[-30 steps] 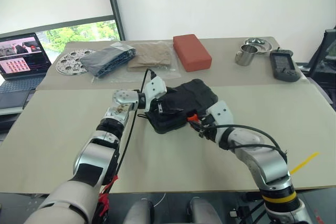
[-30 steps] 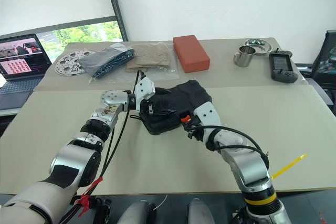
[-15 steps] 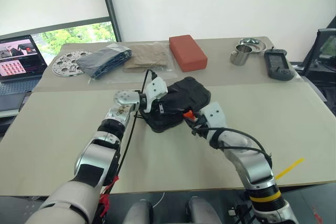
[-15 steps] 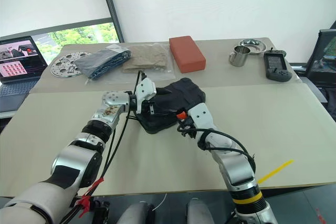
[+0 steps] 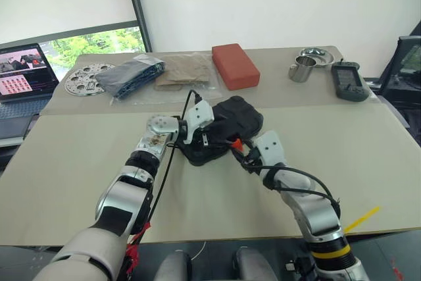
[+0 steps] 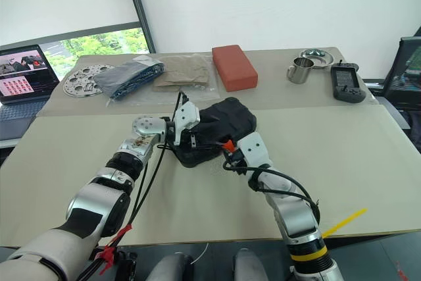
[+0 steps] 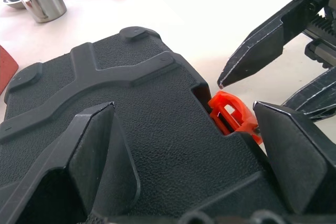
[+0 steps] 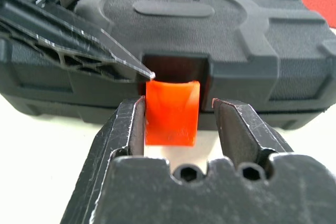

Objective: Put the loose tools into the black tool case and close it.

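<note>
Right gripper [image 8: 178,111] brackets the orange latch [image 8: 172,111], one finger touching, the other apart.
Left gripper [image 7: 189,145] spreads wide over the closed case [image 5: 230,120], mid-desk [image 5: 368,143].

Black tool case [image 5: 227,126] lying closed mid-table, small orange latch [image 5: 235,142] on its near edge. Left gripper [image 5: 200,137] reaching in from the left, set against the case's left end, fingers spread wide. Right gripper [image 5: 245,153] coming from the near right, tips at the latch; fingers open around it. On the far strip of table [image 5: 79,162], left to right: perforated metal disc [image 5: 87,78], dark blue bagged bundle [image 5: 130,77], tan bagged cloth [image 5: 187,70], red block [image 5: 235,65], steel mug [image 5: 302,69], steel bowl [image 5: 316,54] just behind it, black handheld controller [image 5: 348,81]. Laptop [image 5: 23,78] open at far left, off the table.
</note>
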Controlling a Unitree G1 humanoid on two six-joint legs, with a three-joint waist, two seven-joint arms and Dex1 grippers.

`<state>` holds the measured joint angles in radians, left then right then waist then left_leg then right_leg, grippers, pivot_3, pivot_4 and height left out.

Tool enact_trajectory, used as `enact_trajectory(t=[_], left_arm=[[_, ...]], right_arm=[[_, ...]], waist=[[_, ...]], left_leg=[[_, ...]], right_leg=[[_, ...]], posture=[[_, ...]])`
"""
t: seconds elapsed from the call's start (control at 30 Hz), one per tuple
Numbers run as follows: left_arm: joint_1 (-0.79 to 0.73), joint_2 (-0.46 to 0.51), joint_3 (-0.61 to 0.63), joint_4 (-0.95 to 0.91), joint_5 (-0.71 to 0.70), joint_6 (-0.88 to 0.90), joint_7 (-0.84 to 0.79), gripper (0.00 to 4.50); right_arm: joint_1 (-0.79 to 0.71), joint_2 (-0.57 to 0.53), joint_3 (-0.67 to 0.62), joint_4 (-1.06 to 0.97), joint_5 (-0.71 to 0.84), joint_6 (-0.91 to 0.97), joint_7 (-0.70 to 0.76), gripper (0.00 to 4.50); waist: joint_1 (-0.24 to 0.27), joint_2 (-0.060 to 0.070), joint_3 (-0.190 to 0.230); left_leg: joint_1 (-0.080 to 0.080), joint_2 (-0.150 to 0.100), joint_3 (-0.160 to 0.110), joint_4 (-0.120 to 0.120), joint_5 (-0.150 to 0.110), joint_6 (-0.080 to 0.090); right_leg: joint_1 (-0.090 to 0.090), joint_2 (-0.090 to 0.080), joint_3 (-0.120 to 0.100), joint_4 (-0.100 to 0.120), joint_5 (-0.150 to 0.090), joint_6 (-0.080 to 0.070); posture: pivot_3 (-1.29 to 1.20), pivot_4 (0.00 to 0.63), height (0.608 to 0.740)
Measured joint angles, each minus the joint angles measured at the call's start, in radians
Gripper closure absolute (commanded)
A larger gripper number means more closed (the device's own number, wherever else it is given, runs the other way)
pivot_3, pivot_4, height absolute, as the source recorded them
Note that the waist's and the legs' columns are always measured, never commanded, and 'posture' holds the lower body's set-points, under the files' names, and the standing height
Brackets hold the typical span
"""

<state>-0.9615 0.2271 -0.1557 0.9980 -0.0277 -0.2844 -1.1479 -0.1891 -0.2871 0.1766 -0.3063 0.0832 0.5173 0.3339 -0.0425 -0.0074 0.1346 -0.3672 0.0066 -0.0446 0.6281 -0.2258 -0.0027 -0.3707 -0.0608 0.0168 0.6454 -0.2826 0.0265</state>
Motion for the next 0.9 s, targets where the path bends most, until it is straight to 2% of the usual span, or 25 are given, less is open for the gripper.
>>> enact_trajectory(t=[0.23,0.33,0.5,0.77,0.9], left_arm=[[-0.003,0.003,0.003,0.014,0.000,-0.001,0.000,0.00],[-0.003,0.003,0.005,0.019,0.000,-0.002,0.001,0.00],[-0.005,0.003,0.005,0.024,0.000,-0.003,0.002,0.00],[-0.009,0.003,0.013,0.032,-0.002,-0.002,0.003,0.00],[-0.009,0.007,0.061,0.039,-0.038,0.044,0.017,0.00]], right_arm=[[0.052,-0.040,-0.042,-0.082,0.024,0.002,0.043,2.11],[0.053,-0.037,-0.049,-0.093,0.044,0.008,0.051,2.80],[0.047,-0.037,-0.047,-0.087,0.050,0.014,0.058,4.45],[0.002,-0.036,-0.028,-0.014,0.048,0.013,0.070,4.45],[-0.003,-0.036,-0.018,-0.001,0.048,0.013,0.079,4.45]], waist=[[-0.002,0.000,0.000],[-0.001,0.000,0.000],[-0.001,0.000,0.000],[-0.001,0.000,0.000],[-0.003,-0.001,0.000]], left_leg=[[0.000,0.001,0.000,0.000,0.000,0.000],[0.000,0.003,0.000,0.000,0.000,0.000],[0.000,0.003,0.000,0.000,0.000,0.000],[0.000,0.004,0.000,0.000,0.000,0.000],[0.000,0.005,0.000,0.000,0.000,0.000]], right_leg=[[0.000,0.001,0.000,0.000,0.000,0.000],[0.001,0.002,0.000,0.000,0.000,0.000],[0.000,0.002,0.000,0.000,0.000,0.000],[0.000,0.003,0.000,0.000,0.000,0.000],[-0.001,0.005,0.000,0.000,0.000,0.000]], posture=[[0.00,0.150,0.707],[0.00,0.150,0.707],[0.00,0.150,0.707],[0.00,0.150,0.707],[0.00,0.150,0.707]])
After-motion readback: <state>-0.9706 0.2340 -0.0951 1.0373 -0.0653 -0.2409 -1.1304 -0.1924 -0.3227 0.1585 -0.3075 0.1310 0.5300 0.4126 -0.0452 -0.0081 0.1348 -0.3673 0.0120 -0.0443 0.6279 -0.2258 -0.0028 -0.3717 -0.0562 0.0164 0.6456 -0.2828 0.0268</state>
